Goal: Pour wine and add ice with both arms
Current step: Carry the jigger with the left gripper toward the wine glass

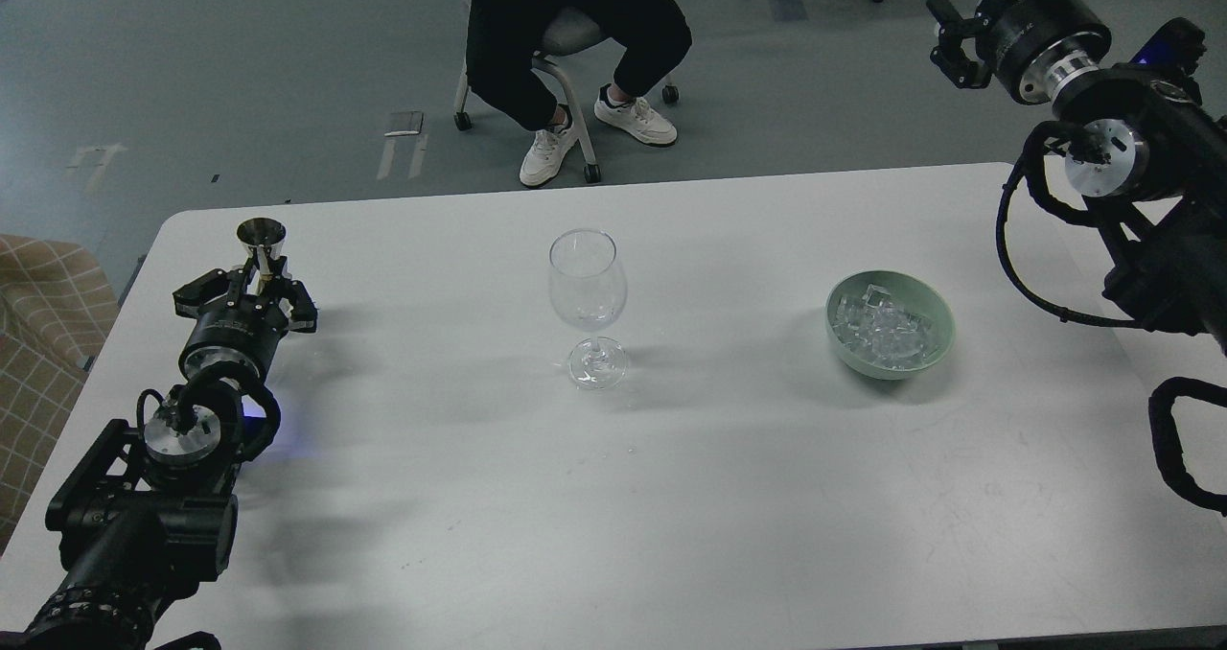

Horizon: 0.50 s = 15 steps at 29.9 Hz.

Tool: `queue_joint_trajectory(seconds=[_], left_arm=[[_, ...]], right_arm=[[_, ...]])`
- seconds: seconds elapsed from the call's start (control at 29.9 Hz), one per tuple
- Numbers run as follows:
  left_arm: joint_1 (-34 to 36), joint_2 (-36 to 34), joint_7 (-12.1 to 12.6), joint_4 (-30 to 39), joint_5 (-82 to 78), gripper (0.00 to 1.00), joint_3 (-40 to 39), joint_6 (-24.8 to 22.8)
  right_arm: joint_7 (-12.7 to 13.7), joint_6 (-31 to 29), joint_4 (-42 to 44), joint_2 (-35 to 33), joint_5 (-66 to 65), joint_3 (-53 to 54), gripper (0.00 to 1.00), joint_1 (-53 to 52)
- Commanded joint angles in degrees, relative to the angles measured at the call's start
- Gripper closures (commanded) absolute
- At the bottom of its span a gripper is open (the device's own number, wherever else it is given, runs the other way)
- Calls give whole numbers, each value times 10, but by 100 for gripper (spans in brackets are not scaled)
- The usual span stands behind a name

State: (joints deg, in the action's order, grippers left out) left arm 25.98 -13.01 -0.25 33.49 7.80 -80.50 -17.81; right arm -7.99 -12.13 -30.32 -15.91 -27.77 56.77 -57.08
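Observation:
A clear wine glass (588, 290) stands upright at the table's middle; I cannot make out any wine in it. A green bowl (935, 341) to its right holds a heap of clear ice cubes (882, 329). My left gripper (251, 284), at the table's left, is shut on the stem of a small steel measuring cup (260, 236), held upright; what the cup holds is hidden. My right gripper (949, 41) hangs high at the far right, beyond the table's back edge, away from the bowl. It is dark and its fingers cannot be told apart.
The white table (613, 497) has rounded far corners. A seated person on a wheeled chair (566, 46) is behind its back edge. A checked seat (38, 334) stands beside the left edge. My right arm's cables (1030, 276) loop over the right edge.

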Motion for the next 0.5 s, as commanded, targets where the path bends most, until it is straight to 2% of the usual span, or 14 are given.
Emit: queue_joint_trajectory(seconds=[0.0,0.47], left_arm=[[-2,0,0,1,6,75,-1,-15],[-5,-3,-3,7,28,78,-14,-73]], right_arm=[[0,0,0,0,0,0,0,0],[0,0,0,0,0,0,0,0]])
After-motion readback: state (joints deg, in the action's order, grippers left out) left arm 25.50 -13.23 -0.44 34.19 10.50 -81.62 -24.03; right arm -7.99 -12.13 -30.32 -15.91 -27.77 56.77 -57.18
